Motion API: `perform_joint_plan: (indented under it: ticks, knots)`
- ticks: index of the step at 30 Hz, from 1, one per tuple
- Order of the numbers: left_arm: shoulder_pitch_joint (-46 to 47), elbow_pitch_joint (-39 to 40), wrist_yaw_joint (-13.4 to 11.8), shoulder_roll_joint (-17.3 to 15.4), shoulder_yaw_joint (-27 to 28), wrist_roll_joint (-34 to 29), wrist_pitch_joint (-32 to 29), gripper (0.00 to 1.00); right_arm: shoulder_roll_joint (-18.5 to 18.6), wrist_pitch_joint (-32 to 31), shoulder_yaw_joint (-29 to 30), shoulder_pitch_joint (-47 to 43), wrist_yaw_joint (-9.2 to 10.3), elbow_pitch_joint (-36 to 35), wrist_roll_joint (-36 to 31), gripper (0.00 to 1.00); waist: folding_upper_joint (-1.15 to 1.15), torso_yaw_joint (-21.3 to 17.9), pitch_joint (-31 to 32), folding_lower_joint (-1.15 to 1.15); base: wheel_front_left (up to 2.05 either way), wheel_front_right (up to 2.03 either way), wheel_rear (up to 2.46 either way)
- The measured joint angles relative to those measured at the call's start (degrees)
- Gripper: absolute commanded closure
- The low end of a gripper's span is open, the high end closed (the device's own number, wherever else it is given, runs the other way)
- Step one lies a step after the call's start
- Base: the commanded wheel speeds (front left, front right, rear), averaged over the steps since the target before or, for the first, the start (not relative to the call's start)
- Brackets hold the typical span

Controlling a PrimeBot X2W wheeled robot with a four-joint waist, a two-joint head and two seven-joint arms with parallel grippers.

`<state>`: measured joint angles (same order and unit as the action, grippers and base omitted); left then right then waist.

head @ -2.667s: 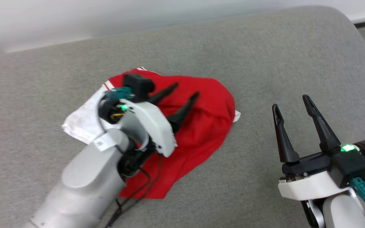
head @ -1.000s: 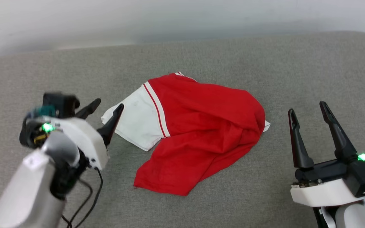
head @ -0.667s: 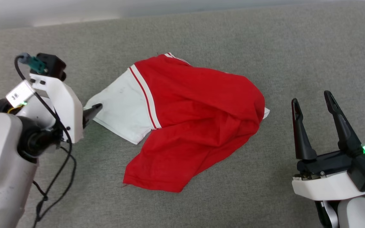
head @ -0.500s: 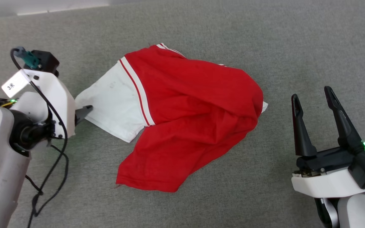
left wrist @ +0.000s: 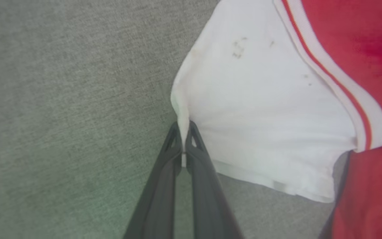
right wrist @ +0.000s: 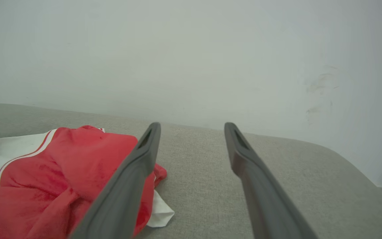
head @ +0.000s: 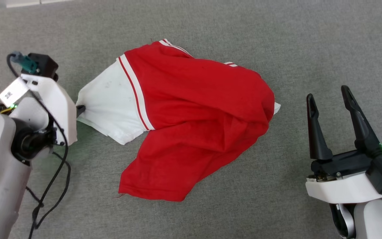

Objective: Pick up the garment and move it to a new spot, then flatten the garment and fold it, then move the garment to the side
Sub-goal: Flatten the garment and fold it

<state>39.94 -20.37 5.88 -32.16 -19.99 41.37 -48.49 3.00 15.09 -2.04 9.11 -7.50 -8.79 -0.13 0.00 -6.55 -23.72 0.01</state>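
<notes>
garment (head: 197,113): crumpled on grey worktop (head: 310,39), white sleeve (head: 111,99) spread toward the left.
left gripper (left wrist: 184,131): fingers pinched tight on the white sleeve's outer edge.
right gripper (head: 327,93): fingers spread wide apart, near garment's right end.

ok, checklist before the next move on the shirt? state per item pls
1. Left gripper shut on white sleeve edge: ok.
2. Pinch deep enough for a pull: cannot tell, only a thin fold is caught.
3. Right gripper open, apart from the garment: ok.
4. Garment flat: not ok, red body bunched and folded over itself.
5. Free grey cushion beside it for spreading: ok.
</notes>
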Motion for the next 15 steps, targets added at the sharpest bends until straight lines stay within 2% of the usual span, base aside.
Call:
perform_joint_plan:
  ticks: [3,7,15]
  knots:
    - [-1.3,-0.4,0.0,-0.7,0.8,-0.2,2.9,1.0,0.0,0.0,0.0,0.0,0.0,0.5,-0.3,0.0,0.0,0.5,1.3,0.0,0.0,0.0,0.0]
    - [-2.3,-0.6,-0.4,-3.9,4.1,-0.4,7.6,1.0,0.0,0.0,0.0,-0.3,-0.01,1.3,-0.5,0.0,0.0,1.3,3.5,0.0,0.0,0.0,0.0]
    - [-5.1,-1.7,-0.9,-8.0,11.0,0.9,17.2,1.0,0.0,0.0,0.1,-1.3,-0.01,2.3,-1.2,0.0,0.0,3.7,6.6,-0.01,0.0,0.0,0.0]
